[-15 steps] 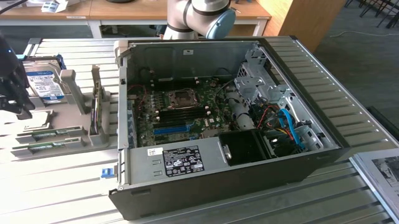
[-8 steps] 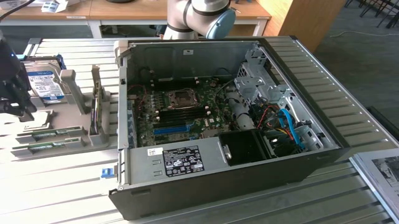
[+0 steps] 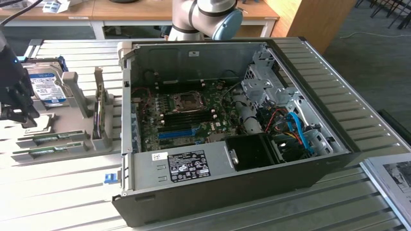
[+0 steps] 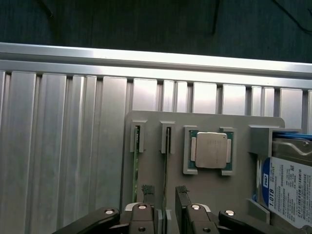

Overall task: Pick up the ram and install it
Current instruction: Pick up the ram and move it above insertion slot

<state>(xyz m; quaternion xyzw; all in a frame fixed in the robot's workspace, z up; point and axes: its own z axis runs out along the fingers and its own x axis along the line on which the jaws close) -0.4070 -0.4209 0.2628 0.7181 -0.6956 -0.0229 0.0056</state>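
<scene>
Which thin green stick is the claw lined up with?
The ram beside the silver processor chip; it runs between the fingers of the gripper.

Around gripper (image 3: pixel 19 120), exterior view: hard drive (image 3: pixel 48 89) at 1 o'clock, posts (image 3: pixel 74 94) at 2 o'clock, computer case (image 3: pixel 218 202) at 3 o'clock. Ram sticks at 6 o'clock.

On the exterior view's left of the computer case (image 3: pixel 212 192), a holder (image 4: pixel 239 195) carries a hard drive (image 3: pixel 48 89), processor (image 4: pixel 210 150) and ram sticks (image 3: pixel 51 138); a motherboard (image 3: pixel 186 115) lies inside it.
</scene>
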